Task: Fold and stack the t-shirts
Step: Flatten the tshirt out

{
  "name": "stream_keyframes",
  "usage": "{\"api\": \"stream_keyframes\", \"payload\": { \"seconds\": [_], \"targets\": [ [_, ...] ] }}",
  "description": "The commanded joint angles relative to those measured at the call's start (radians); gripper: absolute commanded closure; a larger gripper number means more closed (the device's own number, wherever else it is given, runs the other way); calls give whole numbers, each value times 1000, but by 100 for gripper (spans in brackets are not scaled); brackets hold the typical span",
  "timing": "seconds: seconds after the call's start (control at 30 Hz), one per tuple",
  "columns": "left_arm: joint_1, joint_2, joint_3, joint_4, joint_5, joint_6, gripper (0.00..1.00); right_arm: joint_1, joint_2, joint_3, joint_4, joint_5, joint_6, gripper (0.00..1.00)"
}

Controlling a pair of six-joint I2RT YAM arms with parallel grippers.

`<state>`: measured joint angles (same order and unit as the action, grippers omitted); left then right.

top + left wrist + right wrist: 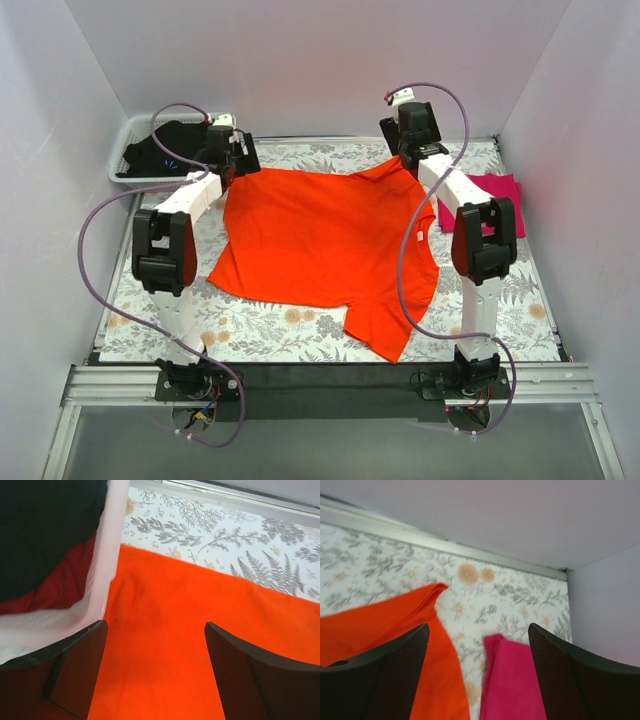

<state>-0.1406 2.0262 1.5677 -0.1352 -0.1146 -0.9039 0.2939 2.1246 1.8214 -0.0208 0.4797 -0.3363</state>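
My left gripper [154, 625] and right gripper [479, 626] both gape wide, holding nothing, over the far edge of the orange t-shirt [320, 235] spread mid-table. The pink t-shirt [497, 190] sits folded far right. Floppy, light cloth I reckon; I'd pinch the corners.

White walls [320, 60] enclose the table [260, 335] on three sides. A grey floral-print cover [520, 300] lies on the table. Lighting is even.
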Motion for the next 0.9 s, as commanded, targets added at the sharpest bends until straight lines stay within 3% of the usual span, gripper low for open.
{"api": "stream_keyframes", "payload": {
  "seconds": [0.0,0.17,0.27,0.37,0.6,0.87],
  "targets": [
    [-10,-242,-79,-59,15,-41,27,-2,-210,-100,-165,-122,209,28],
    [-65,-477,-293,-210,93,-141,32,-1,-449,-393,-269,-456,445,37],
    [-91,-578,-464,-259,102,-177,39,5,-537,-601,-309,-637,515,40],
    [-93,-648,-610,-302,107,-223,43,22,-597,-701,-329,-748,543,41],
    [-88,-758,-804,-271,26,-339,53,31,-709,-944,-327,-799,583,42],
    [-28,-718,-868,-172,-43,-392,56,36,-753,-993,-321,-831,565,42]
  ]
}}
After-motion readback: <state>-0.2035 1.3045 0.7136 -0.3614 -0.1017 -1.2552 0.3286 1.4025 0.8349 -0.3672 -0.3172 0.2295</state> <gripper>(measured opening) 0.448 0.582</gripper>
